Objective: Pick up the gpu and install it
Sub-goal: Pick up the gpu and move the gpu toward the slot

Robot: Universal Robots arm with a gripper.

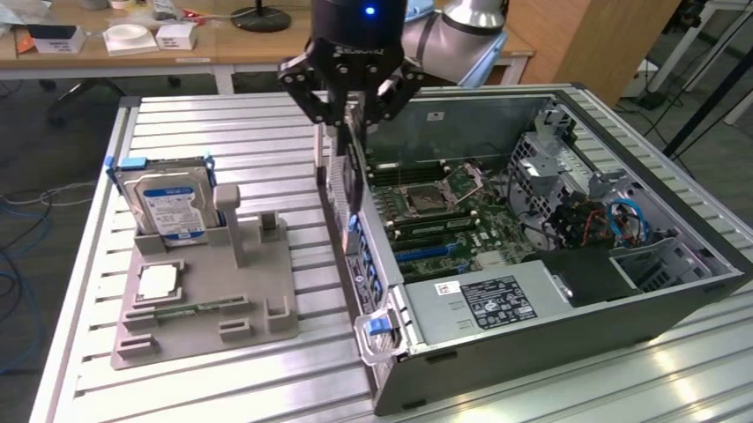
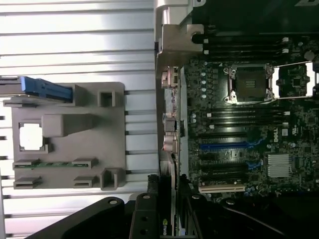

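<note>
As jaws clamp it, the gpu (image 1: 349, 185) hangs thin, upright.

End effector (image 1: 349, 115) vertical, tight grip on gpu (image 1: 348, 189)

I read a Dell mark on the motherboard (image 2: 234, 129) and a green Nvidia logo on the gpu (image 2: 168, 224) (both turned sideways). The power supply label (image 1: 500, 301) stays illegible to me.

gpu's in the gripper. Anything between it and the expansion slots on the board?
Nothing visible lies on the expansion slots. The gripper holds the gpu edge-down above the case's rear wall, beside the slots rather than over them, so that wall appears to sit under the card.
</note>
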